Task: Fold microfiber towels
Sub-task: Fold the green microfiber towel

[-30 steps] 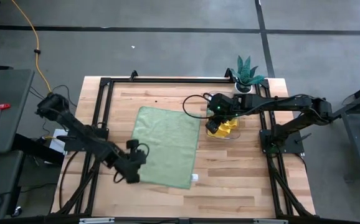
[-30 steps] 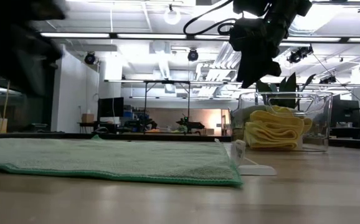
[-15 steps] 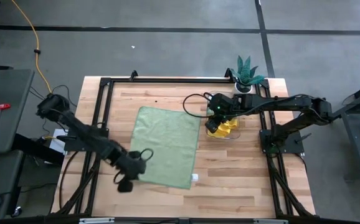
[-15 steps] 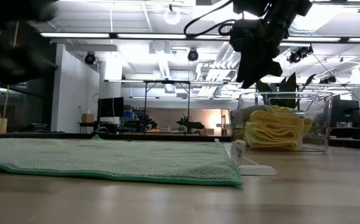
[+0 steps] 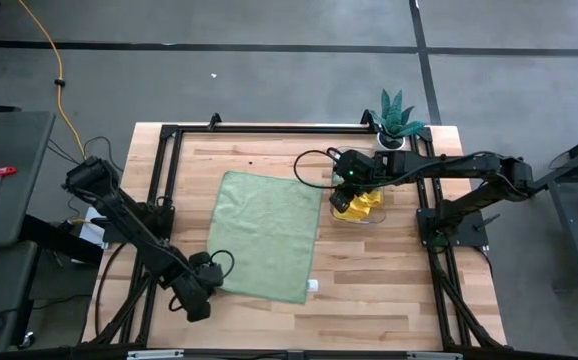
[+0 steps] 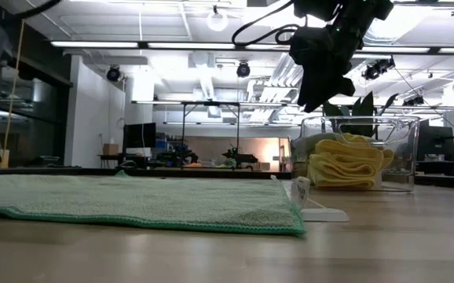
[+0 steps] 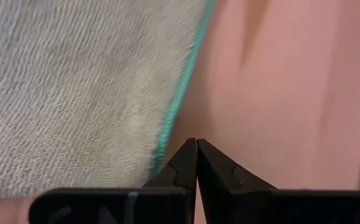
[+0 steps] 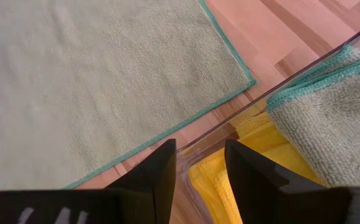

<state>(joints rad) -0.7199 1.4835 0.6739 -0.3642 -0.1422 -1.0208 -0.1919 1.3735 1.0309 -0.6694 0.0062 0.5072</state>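
Observation:
A pale sage green microfiber towel (image 5: 264, 235) lies spread flat on the wooden table. My left gripper (image 5: 205, 287) is shut and low at the towel's near-left corner. In the left wrist view its fingertips (image 7: 197, 144) stand over bare wood just beside the teal hem (image 7: 180, 99). My right gripper (image 5: 341, 203) hangs open above the near-left rim of a clear bin (image 8: 279, 87), with nothing between its fingers. The bin holds folded yellow towels (image 6: 345, 169) and a green one (image 8: 329, 124). My left gripper's shut fingertips come slanting down beside the teal hem (image 7: 167, 127) of the towel's near edge, close to its near-left corner. I cannot tell whether they touch the towel or the table.
A small potted plant (image 5: 397, 118) stands at the far right behind the bin. A small white object (image 5: 312, 285) lies by the towel's near-right corner. Black frame rails (image 5: 164, 200) run along the table's left, far and right sides. Bare wood (image 5: 369, 300) shows near the front.
My left gripper has moved toward the table's near-left and sunk toward the towel's near-left corner, rolling its wrist on the way, and has stayed shut. The towel lies as before.

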